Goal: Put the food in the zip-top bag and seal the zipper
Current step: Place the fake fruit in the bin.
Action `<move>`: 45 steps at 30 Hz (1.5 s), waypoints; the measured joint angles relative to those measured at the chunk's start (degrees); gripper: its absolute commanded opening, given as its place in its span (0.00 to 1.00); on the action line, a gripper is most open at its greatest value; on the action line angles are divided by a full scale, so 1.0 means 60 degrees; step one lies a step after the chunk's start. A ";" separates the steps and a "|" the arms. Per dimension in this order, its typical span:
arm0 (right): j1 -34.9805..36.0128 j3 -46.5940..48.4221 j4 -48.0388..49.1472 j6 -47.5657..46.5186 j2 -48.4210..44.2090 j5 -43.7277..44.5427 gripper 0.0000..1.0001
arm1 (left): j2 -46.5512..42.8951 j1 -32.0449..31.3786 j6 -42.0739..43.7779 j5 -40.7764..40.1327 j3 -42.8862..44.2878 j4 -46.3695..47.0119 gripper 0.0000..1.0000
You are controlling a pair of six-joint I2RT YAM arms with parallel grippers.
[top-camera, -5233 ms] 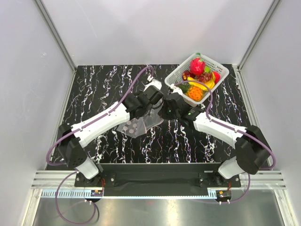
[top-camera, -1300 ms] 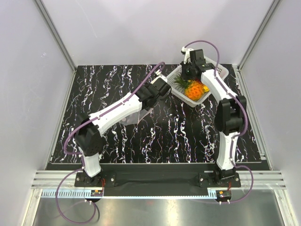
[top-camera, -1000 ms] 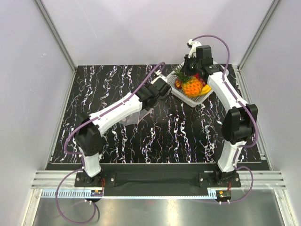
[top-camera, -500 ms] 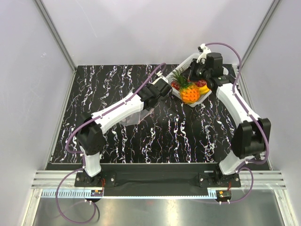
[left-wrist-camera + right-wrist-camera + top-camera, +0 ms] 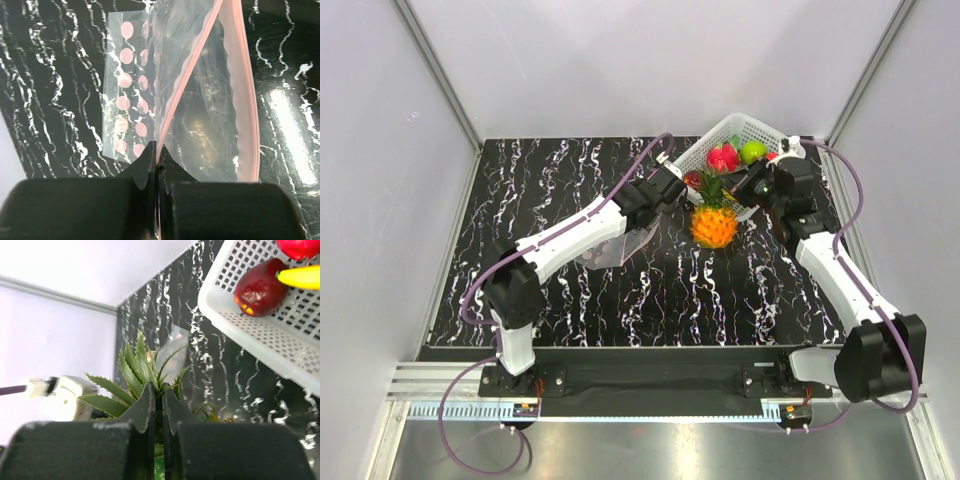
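My right gripper [image 5: 732, 192] is shut on the green leafy top [image 5: 142, 371] of the orange pineapple [image 5: 713, 226], which hangs above the table just in front of the white basket [image 5: 725, 132]. My left gripper [image 5: 665, 189] is shut on the pink zipper strip [image 5: 187, 80] of the clear zip-top bag [image 5: 616, 248] and holds its mouth edge up, left of the pineapple. In the left wrist view the bag [image 5: 210, 115] hangs open below the jaws, with pale round spots on one side. No grape pieces show clearly.
The basket, set at an angle at the back right, holds a bright red fruit [image 5: 723, 158], a green fruit [image 5: 752, 151], a dark red round fruit [image 5: 260, 288] and a yellow banana [image 5: 299, 277]. Grey walls and metal posts close in the table.
My right arm has lifted the pineapple out of the basket and carried it forward and left towards the bag. The basket has stayed in place. The left arm holds the bag nearly still.
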 measured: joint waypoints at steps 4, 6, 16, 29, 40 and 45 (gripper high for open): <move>0.0000 -0.0484 0.0208 0.0969 -0.0481 0.0605 0.00 | 0.0175 0.0000 -0.0084 0.0226 0.0047 0.0011 0.00; 0.0004 -0.0441 0.0109 0.1220 -0.0506 0.1086 0.00 | 0.0255 0.0000 -0.0120 0.0277 0.0076 0.0011 0.00; -0.0080 0.0448 -0.1963 0.3060 -0.0178 0.3209 0.00 | 0.0280 0.0000 -0.0233 0.0335 0.0091 0.0007 0.00; -0.2073 0.1840 -0.0973 0.5176 0.3534 0.2623 0.15 | 0.0280 0.0000 -0.0259 0.0361 0.0153 -0.0036 0.00; -0.2153 0.1796 -0.0721 0.3187 0.3712 0.3668 0.95 | 0.0284 0.0000 -0.0255 0.0350 0.0368 -0.0131 0.00; -0.2153 0.2197 -0.1078 0.0798 0.3337 0.3399 0.96 | 0.0284 0.0000 -0.0255 0.0350 0.0368 -0.0153 0.00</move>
